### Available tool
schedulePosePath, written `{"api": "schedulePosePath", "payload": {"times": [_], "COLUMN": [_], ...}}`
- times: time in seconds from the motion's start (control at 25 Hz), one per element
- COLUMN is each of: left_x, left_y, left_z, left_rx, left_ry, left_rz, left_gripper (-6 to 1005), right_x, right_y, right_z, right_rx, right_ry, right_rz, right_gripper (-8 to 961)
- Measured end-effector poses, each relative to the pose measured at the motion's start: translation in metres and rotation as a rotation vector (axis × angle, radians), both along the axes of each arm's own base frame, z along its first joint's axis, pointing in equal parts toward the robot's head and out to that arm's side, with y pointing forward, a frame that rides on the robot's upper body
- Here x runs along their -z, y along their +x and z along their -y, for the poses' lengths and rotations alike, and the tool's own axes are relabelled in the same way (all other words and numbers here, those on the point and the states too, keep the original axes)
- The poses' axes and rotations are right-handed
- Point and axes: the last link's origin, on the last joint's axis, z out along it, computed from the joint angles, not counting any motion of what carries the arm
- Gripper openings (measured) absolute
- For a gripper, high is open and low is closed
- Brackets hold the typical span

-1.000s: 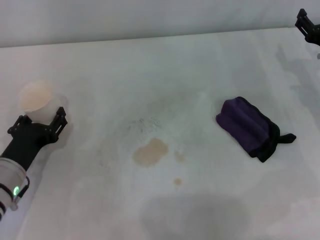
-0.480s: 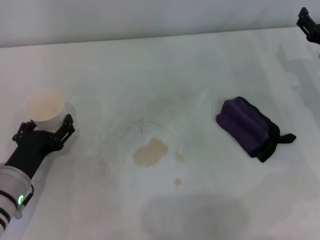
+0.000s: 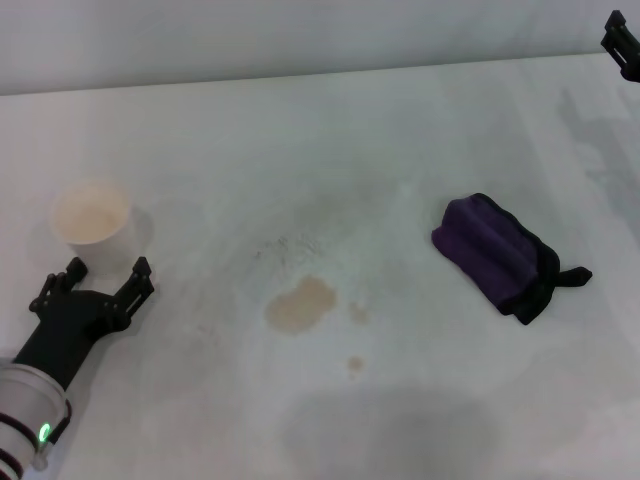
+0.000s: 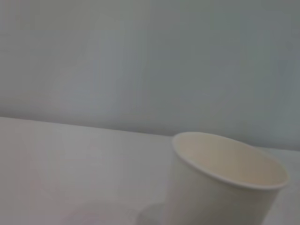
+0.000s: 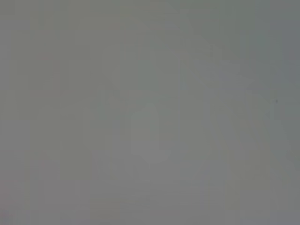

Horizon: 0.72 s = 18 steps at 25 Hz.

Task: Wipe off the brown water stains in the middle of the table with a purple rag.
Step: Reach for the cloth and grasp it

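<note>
Because the purple rag [image 3: 500, 255] is a soft, bunched roll, it should be light and squashy, best pinched across its thick middle rather than by the thin black loop. It lies on the worktop [image 3: 330, 130] to the right of the brown water stains [image 3: 300, 304], well apart. The left gripper [image 3: 100, 284], jaws released, sits far left of the stains beside a paper cup [image 3: 92, 218]; the right gripper [image 3: 624, 42] is beyond the rag at the far right, and its jaws are spread.

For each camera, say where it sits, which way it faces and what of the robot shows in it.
Head: on the robot's head, looking down at the table, stains, rag and cup; left gripper open near the cup, right gripper at the far right edge.
Left wrist: on the left arm, facing the cup and wall; no fingers show.
Right wrist: plain grey only.
Head and left wrist share the cup.
</note>
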Motion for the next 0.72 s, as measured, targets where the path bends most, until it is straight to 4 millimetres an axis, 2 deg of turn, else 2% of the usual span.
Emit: {"api": "schedulePosePath", "payload": {"times": [0.16,0.36,0.72], "left_x": [0.001,-0.007,-0.022], "left_y": [0.003,0.007,0.007], "left_z": [0.011,0.034,0.063], "left_rx": [0.003,0.032,0.062], "left_ry": [0.018,0.113,0.209], "left_rz": [0.039,0.118,0.197], "left_gripper": [885,884,883], "right_x": [-0.001,0.0,0.006], "right_y": [-0.003,-0.005,-0.011], "right_z": [-0.002,-0.003,-0.005], "right_rx": [-0.014,-0.02,-0.054], "right_ry": [0.005,0.006,-0.039], "right_rz": [0.0,-0.001,-0.016], "right_gripper": [870,870,870]}}
